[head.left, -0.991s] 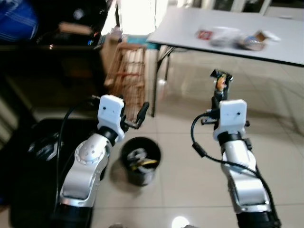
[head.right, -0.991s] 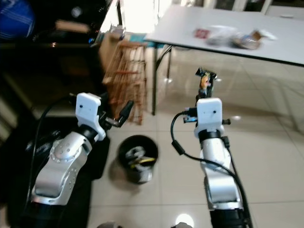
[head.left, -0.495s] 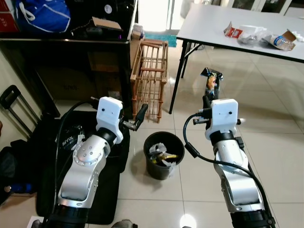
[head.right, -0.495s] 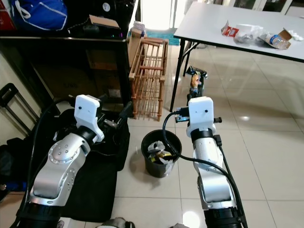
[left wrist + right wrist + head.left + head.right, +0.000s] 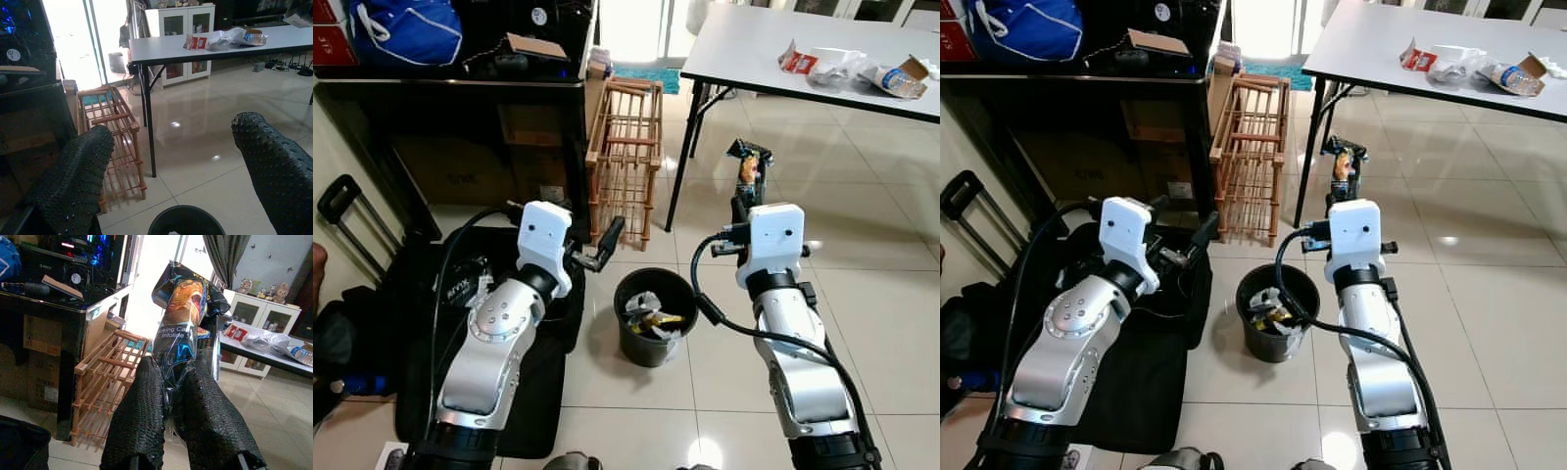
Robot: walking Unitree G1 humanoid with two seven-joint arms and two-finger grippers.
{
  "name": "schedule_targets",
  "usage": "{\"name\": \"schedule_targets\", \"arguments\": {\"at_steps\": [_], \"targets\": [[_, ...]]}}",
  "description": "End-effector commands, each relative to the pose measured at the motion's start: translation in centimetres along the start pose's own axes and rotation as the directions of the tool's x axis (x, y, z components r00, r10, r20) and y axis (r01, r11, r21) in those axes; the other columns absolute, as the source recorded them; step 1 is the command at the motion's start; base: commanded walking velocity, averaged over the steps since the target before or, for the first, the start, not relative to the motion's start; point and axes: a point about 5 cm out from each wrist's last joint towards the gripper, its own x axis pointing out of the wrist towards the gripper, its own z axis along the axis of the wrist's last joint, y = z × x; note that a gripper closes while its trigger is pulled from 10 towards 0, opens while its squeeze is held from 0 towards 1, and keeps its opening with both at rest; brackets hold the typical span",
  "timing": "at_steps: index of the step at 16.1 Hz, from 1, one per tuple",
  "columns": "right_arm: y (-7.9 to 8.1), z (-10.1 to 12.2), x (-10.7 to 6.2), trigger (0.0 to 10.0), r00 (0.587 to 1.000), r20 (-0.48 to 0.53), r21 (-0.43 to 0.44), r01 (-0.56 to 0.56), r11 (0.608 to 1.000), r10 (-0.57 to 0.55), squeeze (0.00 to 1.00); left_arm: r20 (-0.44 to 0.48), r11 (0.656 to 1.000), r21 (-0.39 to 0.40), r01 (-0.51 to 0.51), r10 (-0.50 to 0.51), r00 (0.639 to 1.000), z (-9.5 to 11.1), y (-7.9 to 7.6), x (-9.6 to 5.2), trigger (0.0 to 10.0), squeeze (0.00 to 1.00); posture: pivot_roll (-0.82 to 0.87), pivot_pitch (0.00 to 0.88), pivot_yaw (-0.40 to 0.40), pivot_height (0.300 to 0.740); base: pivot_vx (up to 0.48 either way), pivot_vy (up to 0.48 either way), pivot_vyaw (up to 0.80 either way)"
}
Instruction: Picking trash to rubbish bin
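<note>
A black rubbish bin (image 5: 654, 315) stands on the tiled floor between my two arms, with crumpled trash inside. My right gripper (image 5: 744, 191) is raised beyond the bin's right side, shut on a dark tobacco wrapper (image 5: 748, 164) that sticks up out of it. In the right wrist view the wrapper (image 5: 183, 318) is pinched between the two black fingers (image 5: 142, 416). My left gripper (image 5: 607, 238) hangs open to the left of the bin, nothing between its fingers (image 5: 78, 176); the bin's rim (image 5: 186, 220) lies just below it.
A white table (image 5: 744, 39) at the back right carries more wrappers and a bottle (image 5: 832, 67). A wooden rack (image 5: 626, 147) stands behind the bin beside a dark desk (image 5: 460, 108). A black bag (image 5: 411, 323) lies on the floor at the left.
The camera has swung and the blurred picture has steadied, so the bin now sits more to the right. Both arms have shifted a little, wrapper still held.
</note>
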Motion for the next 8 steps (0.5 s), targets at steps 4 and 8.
{"name": "schedule_targets", "arguments": {"at_steps": [4,8], "targets": [[-0.30,0.15,0.18,10.0,1.000,0.009,-0.001,0.007,1.000,-0.007,0.00,0.022,1.000,-0.020,0.017,-0.016,1.000,0.21,-0.22,0.26,10.0,0.00,0.05,0.070,0.000,0.740,0.000,-0.236,0.00],[-0.27,0.16,0.19,10.0,1.000,0.008,-0.004,0.004,1.000,-0.004,0.00,0.024,1.000,-0.013,0.016,-0.016,1.000,0.18,-0.21,0.30,10.0,0.00,0.05,0.072,-0.002,0.740,0.000,0.000,0.00]]}}
